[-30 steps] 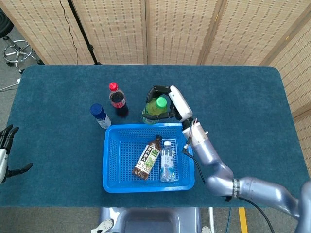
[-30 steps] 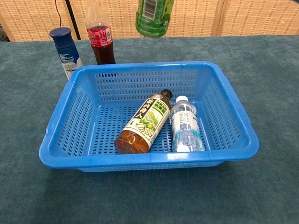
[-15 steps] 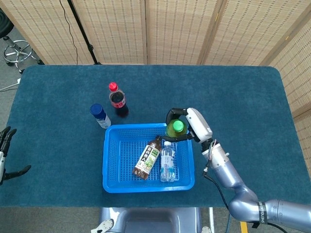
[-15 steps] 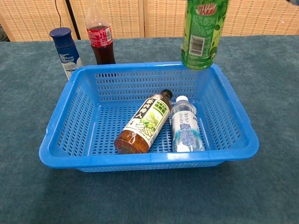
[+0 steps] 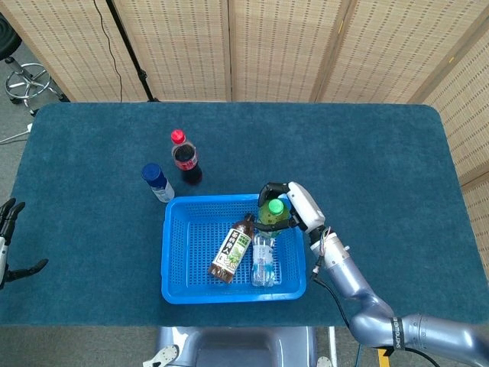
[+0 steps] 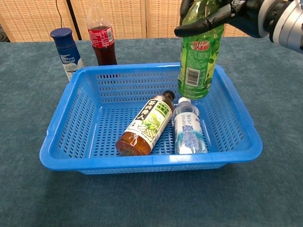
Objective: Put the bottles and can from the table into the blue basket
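Note:
My right hand [image 5: 294, 208] [image 6: 246, 16] grips a green bottle [image 6: 199, 56] [image 5: 273, 211] upright by its upper part, hanging just above the back right of the blue basket [image 5: 183, 294] [image 6: 142, 163]. Inside the basket lie a brown tea bottle [image 5: 231, 249] [image 6: 144, 124] and a clear water bottle [image 5: 263, 256] [image 6: 188, 126], side by side. Behind the basket on the table stand a red-capped cola bottle [image 5: 186, 158] [image 6: 102, 35] and a blue can [image 5: 157, 182] [image 6: 66, 51]. My left hand [image 5: 9, 245] hovers at the far left edge with fingers spread, holding nothing.
The dark blue table [image 5: 382, 168] stretches wide to the right of the basket. Wicker screens [image 5: 267, 46] stand behind it. A stool [image 5: 27, 80] and a stand pole [image 5: 126, 46] are off the back left corner.
My right hand carried the green bottle from behind the basket to over its back right, then lowered it toward the basket. The left hand barely moved.

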